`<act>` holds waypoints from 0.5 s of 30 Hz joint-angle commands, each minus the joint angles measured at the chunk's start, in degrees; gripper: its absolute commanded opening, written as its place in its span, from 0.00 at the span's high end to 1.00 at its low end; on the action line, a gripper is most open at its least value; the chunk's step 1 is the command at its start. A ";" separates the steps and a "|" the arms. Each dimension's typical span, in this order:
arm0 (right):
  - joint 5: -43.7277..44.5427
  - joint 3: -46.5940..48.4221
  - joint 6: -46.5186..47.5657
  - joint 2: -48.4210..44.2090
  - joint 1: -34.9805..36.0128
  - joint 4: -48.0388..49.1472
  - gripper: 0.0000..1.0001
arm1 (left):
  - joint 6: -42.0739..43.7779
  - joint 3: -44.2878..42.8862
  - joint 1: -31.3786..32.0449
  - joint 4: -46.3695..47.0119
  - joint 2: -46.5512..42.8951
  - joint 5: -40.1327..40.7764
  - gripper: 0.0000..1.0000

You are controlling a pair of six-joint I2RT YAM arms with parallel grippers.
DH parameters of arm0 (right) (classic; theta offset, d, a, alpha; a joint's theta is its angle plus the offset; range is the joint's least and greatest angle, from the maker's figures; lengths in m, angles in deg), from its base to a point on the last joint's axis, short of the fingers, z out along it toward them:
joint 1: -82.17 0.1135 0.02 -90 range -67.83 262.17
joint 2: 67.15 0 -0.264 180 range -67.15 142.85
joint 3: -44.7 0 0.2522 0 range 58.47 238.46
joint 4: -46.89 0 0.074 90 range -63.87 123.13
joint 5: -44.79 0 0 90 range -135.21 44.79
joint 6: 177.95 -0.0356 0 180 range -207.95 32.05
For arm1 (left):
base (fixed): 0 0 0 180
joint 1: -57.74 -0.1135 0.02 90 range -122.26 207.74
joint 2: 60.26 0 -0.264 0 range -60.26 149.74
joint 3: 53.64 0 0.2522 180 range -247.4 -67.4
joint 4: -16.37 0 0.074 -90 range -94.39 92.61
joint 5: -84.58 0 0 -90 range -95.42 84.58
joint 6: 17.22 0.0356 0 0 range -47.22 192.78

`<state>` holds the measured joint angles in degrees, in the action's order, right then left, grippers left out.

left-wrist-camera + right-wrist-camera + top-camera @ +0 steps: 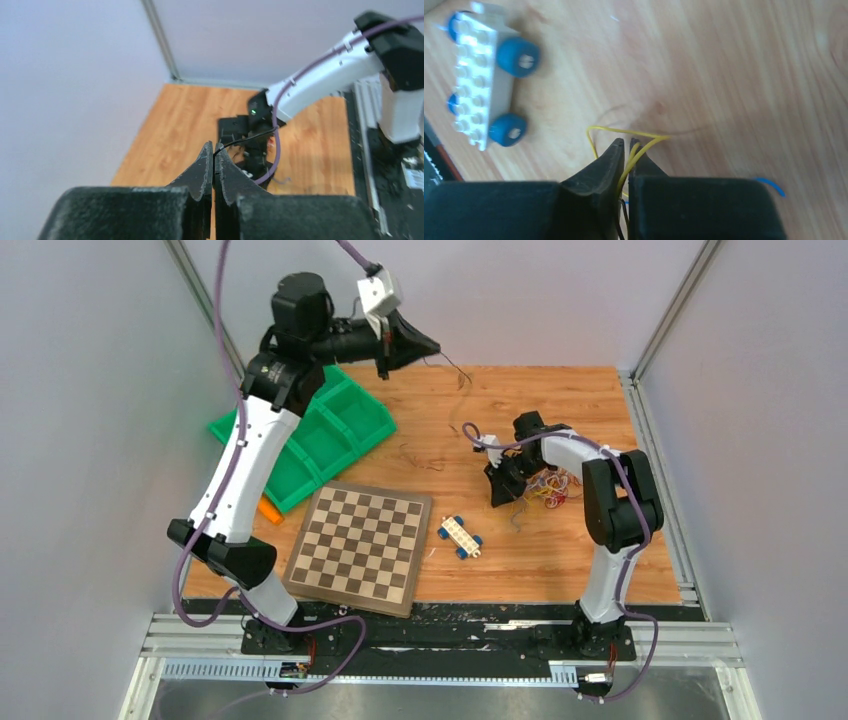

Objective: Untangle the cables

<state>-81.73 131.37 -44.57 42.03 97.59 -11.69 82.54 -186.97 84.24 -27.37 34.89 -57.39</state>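
The cables are a small clump of yellow, red and dark strands (550, 488) on the wooden table by my right gripper (500, 495). In the right wrist view that gripper (627, 142) stands a narrow slit open, low over the table. Yellow cable strands (624, 131) run through the slit, and a blue strand (769, 184) lies to its right. My left gripper (437, 345) is raised high at the back. It (214, 150) is shut on one thin dark cable (247, 137), which trails down toward the right arm (320, 75).
A chessboard (360, 545) lies at the front left. A white toy car with blue wheels (460, 536) (486, 75) sits just right of it. A green divided tray (340, 430) sits at the back left, beside an orange piece (270, 508). Loose thin strands (415, 455) lie mid-table.
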 commanded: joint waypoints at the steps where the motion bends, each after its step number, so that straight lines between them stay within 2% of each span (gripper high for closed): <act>1: 4.08 1.94 -3.28 1.64 -5.03 4.75 1.00 | -7.44 -8.29 -2.45 2.49 0.70 7.02 1.00; 7: 4.85 1.79 -3.40 3.39 -9.97 2.94 1.00 | -5.87 -12.45 -7.26 6.98 0.95 19.55 1.00; 15: 2.20 6.32 -4.63 4.05 -10.52 -1.43 1.00 | 1.23 -7.64 -12.46 7.86 2.05 24.82 1.00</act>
<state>-78.36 133.86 -48.44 45.44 86.64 -10.96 79.13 -196.48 73.64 -21.18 35.37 -37.63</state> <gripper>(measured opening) 0.003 0.008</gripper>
